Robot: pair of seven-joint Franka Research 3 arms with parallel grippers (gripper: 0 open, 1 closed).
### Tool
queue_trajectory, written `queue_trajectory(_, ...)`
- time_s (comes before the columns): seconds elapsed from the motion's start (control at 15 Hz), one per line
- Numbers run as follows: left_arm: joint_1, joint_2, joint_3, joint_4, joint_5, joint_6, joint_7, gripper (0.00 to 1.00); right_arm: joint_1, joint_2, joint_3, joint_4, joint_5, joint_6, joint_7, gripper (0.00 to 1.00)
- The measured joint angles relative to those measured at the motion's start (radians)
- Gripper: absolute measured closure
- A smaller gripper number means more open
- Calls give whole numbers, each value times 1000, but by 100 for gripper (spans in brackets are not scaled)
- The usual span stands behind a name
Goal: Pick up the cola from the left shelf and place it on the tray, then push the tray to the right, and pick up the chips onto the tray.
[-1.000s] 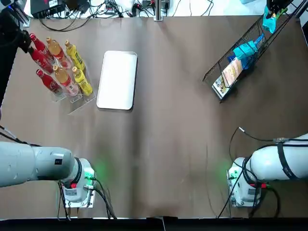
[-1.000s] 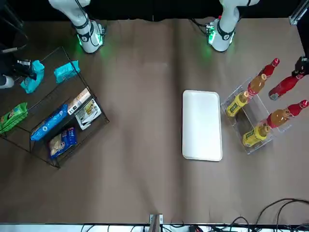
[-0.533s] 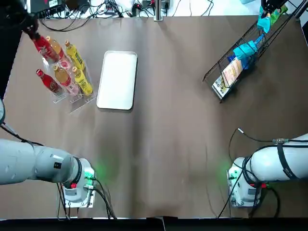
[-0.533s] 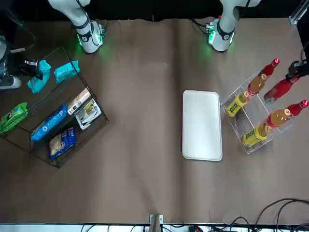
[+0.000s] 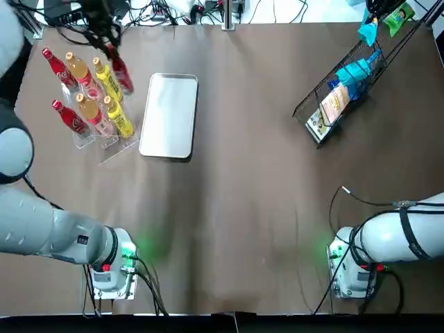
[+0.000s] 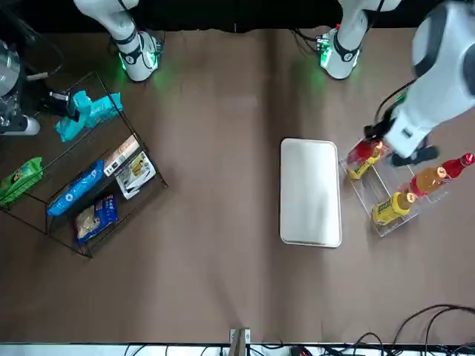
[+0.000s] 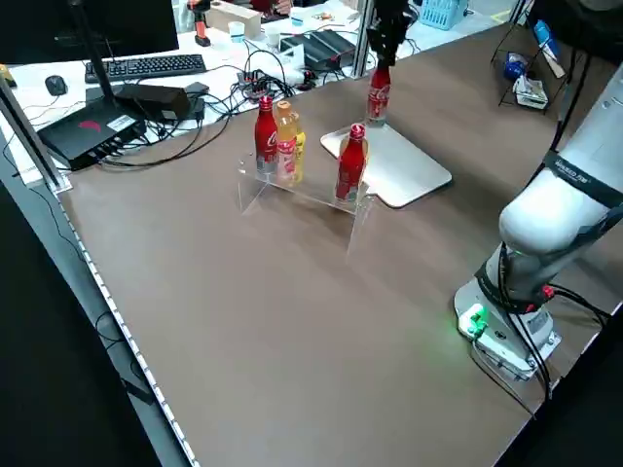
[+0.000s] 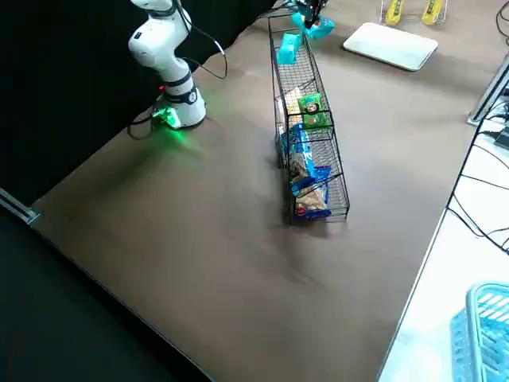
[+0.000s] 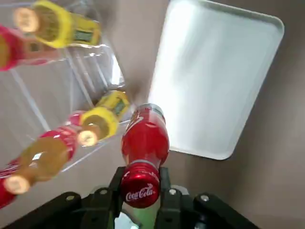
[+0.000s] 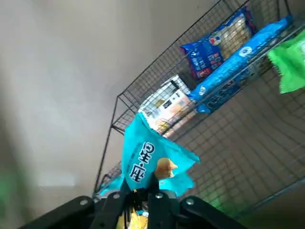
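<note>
My left gripper [image 5: 109, 47] is shut on the neck of a red cola bottle [image 5: 120, 73], held in the air between the clear bottle shelf [image 5: 114, 149] and the white tray [image 5: 170, 114]. The left wrist view looks down the bottle [image 9: 144, 138] at the tray [image 9: 214, 71] just beyond it. At the far right, my right gripper [image 5: 378, 10] is shut on a teal chips bag [image 5: 366, 32], held above the upper end of the wire basket [image 5: 309, 111]. The bag [image 10: 147, 157] hangs from the pinched fingers in the right wrist view.
Two more colas [image 5: 57, 66] and several orange and yellow bottles [image 5: 111, 104] stand in the shelf. The basket [image 6: 152, 174] holds blue, teal and green snack bags [image 6: 78, 189]. Cables lie past the far table edge. Both arm bases [image 5: 111, 270] sit at the near edge.
My left gripper has lifted the cola out of the shelf and carried it right, toward the tray. My right gripper has shifted slightly toward the table's middle with the chips bag.
</note>
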Motion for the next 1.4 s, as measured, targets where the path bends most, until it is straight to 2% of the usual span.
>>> queue_trajectory(0.13, -2, 59, -35, 1, -25, 52, -12, 68, 21, 0, 0, 2, 14, 4, 33, 85)
queue_trajectory(0.2, -13, 123, -46, 2, -34, 102, -22, 68, 49, 1, 1, 2, 20, 14, 72, 85)
queue_trajectory(0.47, -45, 250, -51, 4, -46, 201, -80, 68, 111, 8, 2, 2, 56, 64, 141, 85)
queue_trajectory(0.73, -69, 339, -65, 6, -83, 317, -116, 68, 179, 48, 3, 1, 65, 123, 218, 85)
queue_trajectory(0.93, -90, 368, -65, 17, -83, 336, -136, 66, 215, 88, 3, 1, 65, 149, 228, 85)
queue_trajectory(1.2, -86, 365, -63, 33, -83, 337, -155, 33, 239, 132, 3, 0, 65, 176, 229, 85)
queue_trajectory(1.4, -53, 323, -51, 52, -80, 313, -149, 6, 252, 152, 3, -1, 65, 190, 229, 85)
